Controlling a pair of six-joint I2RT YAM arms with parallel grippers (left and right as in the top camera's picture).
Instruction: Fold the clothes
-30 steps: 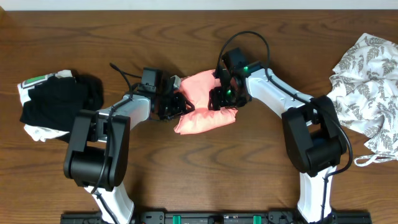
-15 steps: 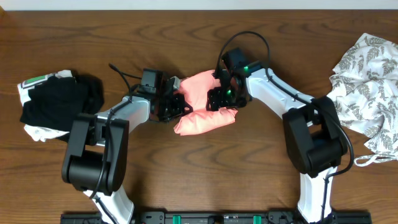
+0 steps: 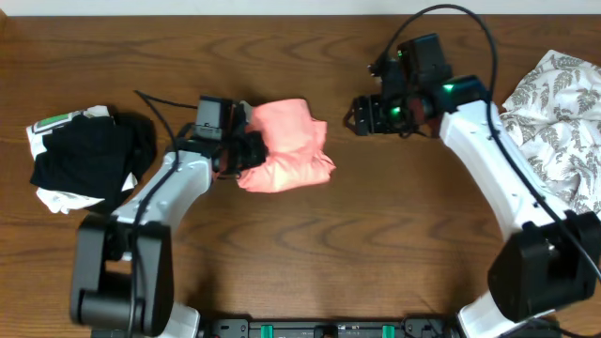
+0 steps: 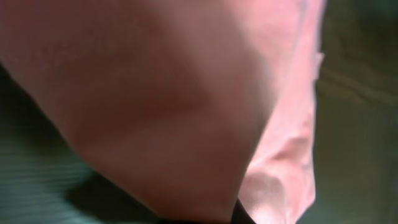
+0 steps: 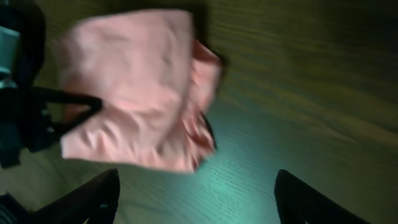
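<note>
The left pincer point(image 3: 246, 150) is clamped on the left edge of the pink T-shirt point(image 3: 286, 145), probably to lift and carry it to the pile on the left. The right pincer point(image 3: 362, 115) hangs spread wide and empty, well apart to its right. The T-shirt lies in the middle of the counter point(image 3: 310, 263) as a thick, rumpled, loosely folded wad.

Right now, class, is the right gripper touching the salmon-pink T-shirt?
Apart. The overhead view shows bare table between the right gripper and the salmon-pink T-shirt; the right wrist view shows its open fingers clear of it.
</note>
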